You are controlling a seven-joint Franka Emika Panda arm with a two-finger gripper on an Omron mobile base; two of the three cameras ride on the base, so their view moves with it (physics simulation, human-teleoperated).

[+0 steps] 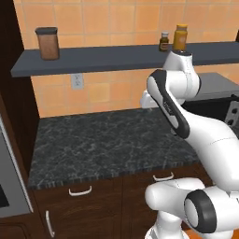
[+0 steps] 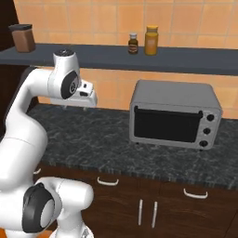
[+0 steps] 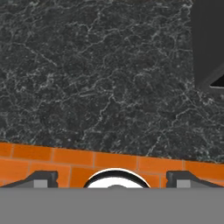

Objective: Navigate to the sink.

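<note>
The base faces a dark marbled counter (image 1: 107, 140) with a silver toaster oven (image 2: 174, 114) on it, and no sink beside that oven, so I'd judge the drive isn't done. The arm is tucked high and folded, sensible for travelling, with the gripper (image 3: 111, 179) above the counter left of the oven, carrying nothing, jaws apart. On the shelf (image 2: 139, 58) above the oven stand a brown jar (image 1: 47, 43) and two bottles (image 2: 145, 40).

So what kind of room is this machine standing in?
A kitchen, by the look of it, and a rendered one. A dark stone counter runs over wooden cabinets, a silver toaster oven sits on it, and jars line a wall shelf against orange tiles.
</note>
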